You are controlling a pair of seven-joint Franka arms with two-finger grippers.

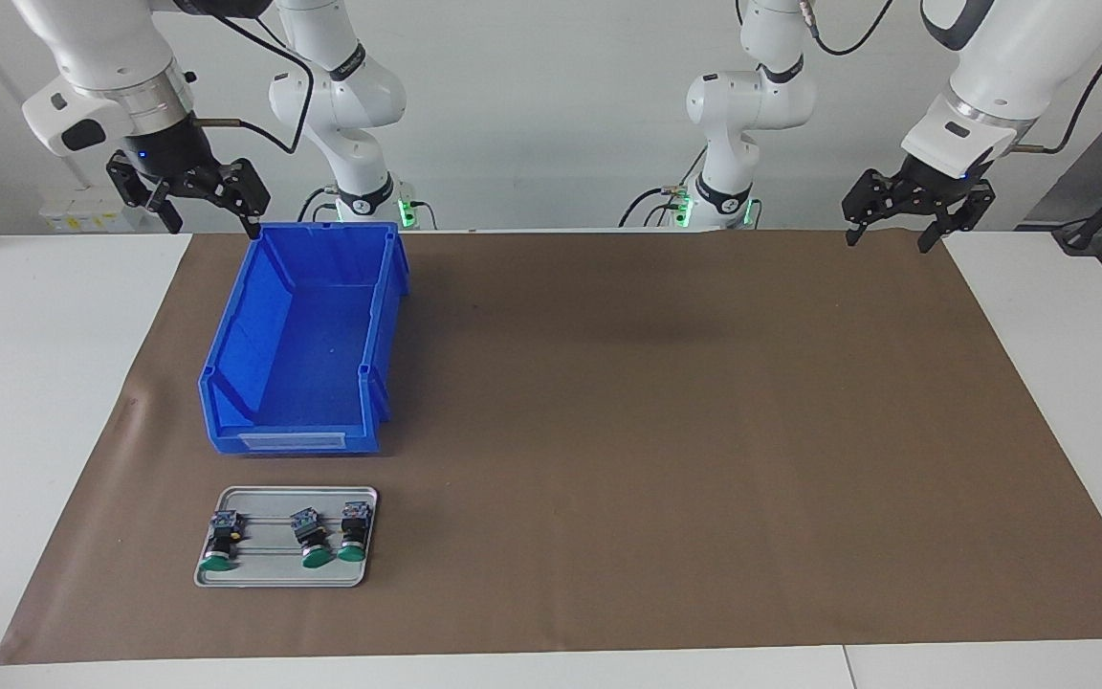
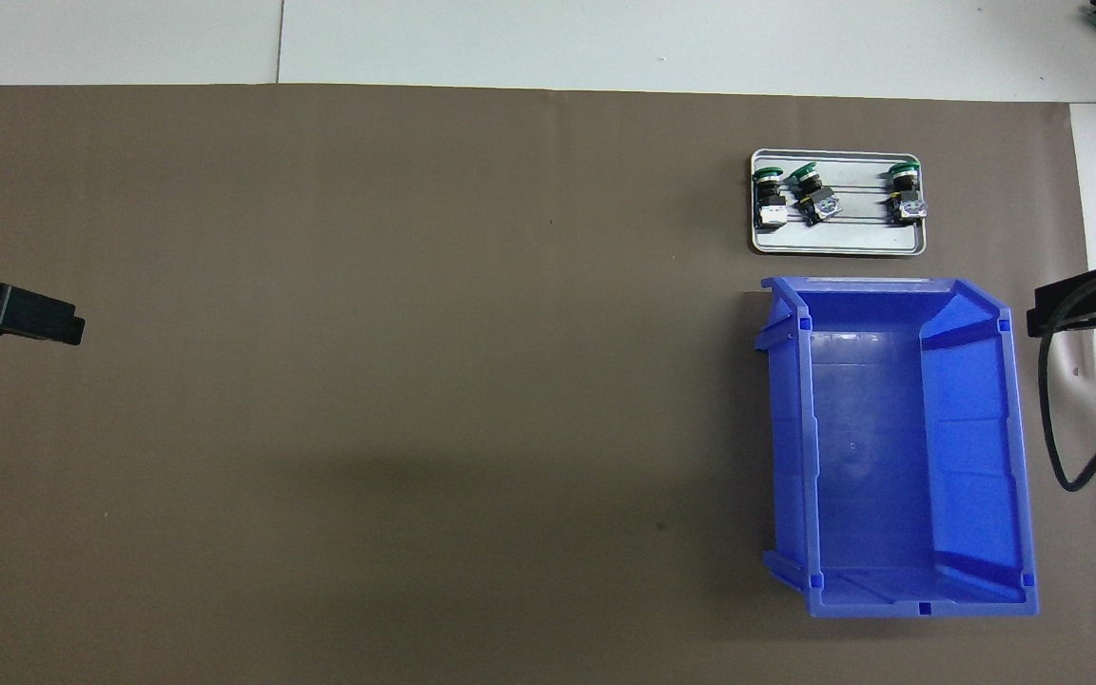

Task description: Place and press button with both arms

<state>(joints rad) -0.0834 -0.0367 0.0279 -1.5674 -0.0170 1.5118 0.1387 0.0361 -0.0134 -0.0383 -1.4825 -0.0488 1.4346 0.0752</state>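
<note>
Surface: you have a white table [image 1: 44,402] covered across most of its width by a brown mat [image 1: 666,431].

Room: a plain pale wall [image 1: 551,105] stands past the robots' end of the table; you see the two arm bases [image 1: 364,196] there, each with a green light.

On the mat, toward the right arm's end:
- Blue bin [image 1: 307,344], open-topped, nothing in it.
- Metal tray [image 1: 285,536], just beside the bin and farther from the robots.
- Three buttons [image 1: 310,538] lying on their sides in the tray in a row, green caps pointing away from the robots. The two toward the table's middle lie close together; the third sits apart at the tray's other end.

Grippers:
- Right gripper [image 1: 189,196]: raised over the mat's edge beside the bin's tray-side end, jaws apart, holding nothing.
- Left gripper [image 1: 905,218]: raised over the mat's edge at the left arm's end, jaws apart, holding nothing.

Views compared: the facing view gives you the arms, wall and bases; the overhead view shows only the gripper tips at its edges, but gives you the bin's bare floor and ribbed walls in full.
</note>
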